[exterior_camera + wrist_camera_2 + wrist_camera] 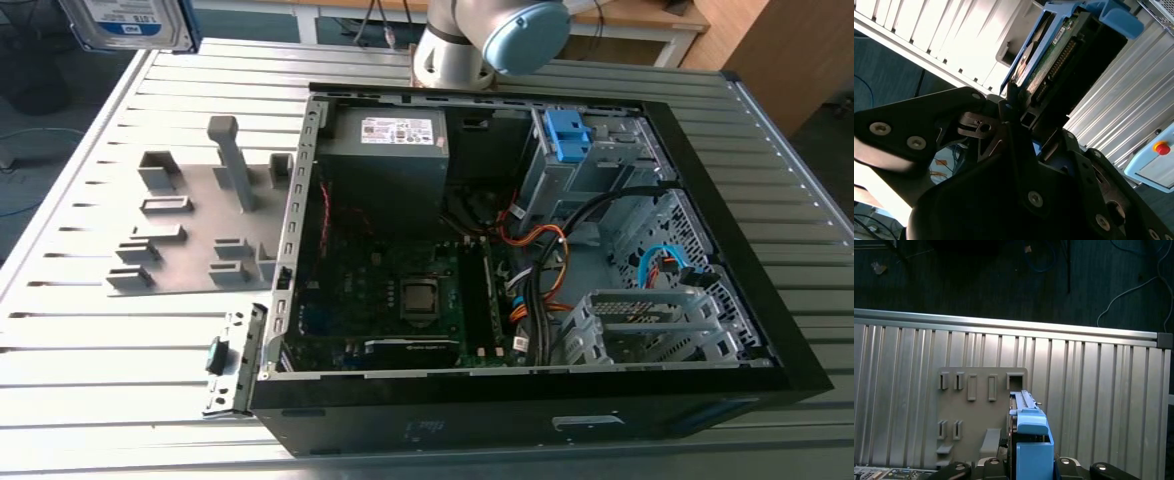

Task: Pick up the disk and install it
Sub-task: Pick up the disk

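1. The table (94,340) is ribbed metal and carries everything. Its bare stretches on the exterior view's left and along the near edge look like the freest room for moving.
2. The case (534,425) lies open side up. Its raised walls are the edges I judge any path inward has to clear.
3. The plate (200,232) sits just beside the case on the exterior view's left. A tall post and several low holders stand up from it.
4. The cage (594,170) stands in the far part of the case beside the power supply (387,140). Cables (541,255) crowd the floor near it, so I judge the room around it to be tight.
5. The disk (127,22) hangs in the air at the exterior view's upper left, well apart from the cage. In the first wrist view it is over the plate, with its blue bracket toward the camera.
6. The gripper (1019,112) is clamped on one end of the disk, its jaws narrowed onto it.
7. As a judgement, the pick is done and the install is not yet done. Installing calls for carrying the disk over the case wall, squaring its bracket to the cage opening, and keeping off the cables.
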Tool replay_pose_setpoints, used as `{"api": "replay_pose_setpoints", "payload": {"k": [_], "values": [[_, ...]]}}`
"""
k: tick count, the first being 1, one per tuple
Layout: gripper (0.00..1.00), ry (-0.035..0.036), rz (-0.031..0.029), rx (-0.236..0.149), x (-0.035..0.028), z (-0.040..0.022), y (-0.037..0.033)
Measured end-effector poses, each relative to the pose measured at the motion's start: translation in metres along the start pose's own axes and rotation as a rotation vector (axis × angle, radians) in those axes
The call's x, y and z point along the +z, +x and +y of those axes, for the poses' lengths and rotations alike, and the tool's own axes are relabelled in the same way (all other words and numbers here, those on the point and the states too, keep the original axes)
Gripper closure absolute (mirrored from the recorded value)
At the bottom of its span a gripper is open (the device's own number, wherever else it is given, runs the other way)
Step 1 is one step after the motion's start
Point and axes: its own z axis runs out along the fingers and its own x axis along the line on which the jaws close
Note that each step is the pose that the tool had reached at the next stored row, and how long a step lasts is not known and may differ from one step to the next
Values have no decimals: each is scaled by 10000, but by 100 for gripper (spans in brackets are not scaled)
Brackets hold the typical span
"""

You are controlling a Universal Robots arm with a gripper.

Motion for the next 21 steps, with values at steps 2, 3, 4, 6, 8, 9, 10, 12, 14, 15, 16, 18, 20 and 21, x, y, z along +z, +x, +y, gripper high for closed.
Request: {"api": "replay_pose_setpoints", "payload": {"k": [2,3,4,6,8,9,10,12,14,15,16,18,20,21], "values": [[63,0,0,0,0,-24,1],[63,0,0,0,-1,-37,2],[63,1,0,0,-1,-50,3],[63,0,0,0,-1,-75,4],[63,1,0,0,-1,-99,6],[63,1,0,0,-2,-113,7],[63,1,-1,0,-2,-126,7],[63,1,0,0,-3,-150,9],[63,0,0,0,-4,-174,10],[63,0,0,0,-4,-186,11],[63,0,0,0,-4,-199,11],[63,0,0,0,-5,-224,13],[63,0,0,0,-5,-250,15],[63,1,0,0,-5,-263,16]]}}
